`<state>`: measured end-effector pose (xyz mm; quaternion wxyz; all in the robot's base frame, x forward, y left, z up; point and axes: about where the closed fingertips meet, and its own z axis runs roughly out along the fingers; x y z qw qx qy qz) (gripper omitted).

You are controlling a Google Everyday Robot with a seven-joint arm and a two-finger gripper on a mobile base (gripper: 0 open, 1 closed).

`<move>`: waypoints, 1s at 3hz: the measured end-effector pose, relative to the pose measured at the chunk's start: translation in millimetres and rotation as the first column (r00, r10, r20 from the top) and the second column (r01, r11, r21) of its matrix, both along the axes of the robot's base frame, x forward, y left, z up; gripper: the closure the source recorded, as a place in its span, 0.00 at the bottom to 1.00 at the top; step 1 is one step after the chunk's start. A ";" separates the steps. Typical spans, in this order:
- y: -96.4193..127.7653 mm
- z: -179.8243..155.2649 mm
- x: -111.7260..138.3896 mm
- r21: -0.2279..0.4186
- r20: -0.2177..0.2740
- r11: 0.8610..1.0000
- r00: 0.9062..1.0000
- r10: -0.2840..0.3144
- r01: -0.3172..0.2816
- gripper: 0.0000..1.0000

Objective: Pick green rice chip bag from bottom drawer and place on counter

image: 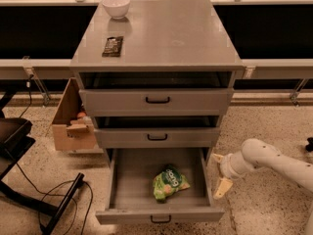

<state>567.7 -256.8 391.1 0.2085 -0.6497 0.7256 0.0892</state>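
- The green bag (169,182) lies on the floor of the bottom drawer (131,182), right of the middle and toward the front. The drawer is pulled well out.
- The bag sits alone, clear of the drawer walls, so there is room to come down on it from above.
- The claw (215,176) hangs outside the drawer, just beside its right wall and low, near the floor. Its two pale fingers stand spread apart, and it has hold of nothing.
- The bag looks light, soft and crinkled, probably puffed with air. Its glossy film is likely to slip or buckle under a hard squeeze, and the chips inside would crush.
- A sensible hold would be across the narrow middle of the bag or on a crimped end seam, closed gently.
- The counter (166,38) has a white bowl (116,6) at its back left and a dark packet (113,46) in front of that. The middle and right are bare, a good spot for the bag.
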 end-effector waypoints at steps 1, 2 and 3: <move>22.9 -16.1 12.5 -0.004 -0.001 0.999 0.999 0.041 -0.041 0.00; 56.1 -48.8 29.3 0.023 0.000 0.996 0.996 0.088 -0.088 0.00; 97.3 -93.0 51.8 0.053 0.000 0.985 0.987 0.163 -0.163 0.00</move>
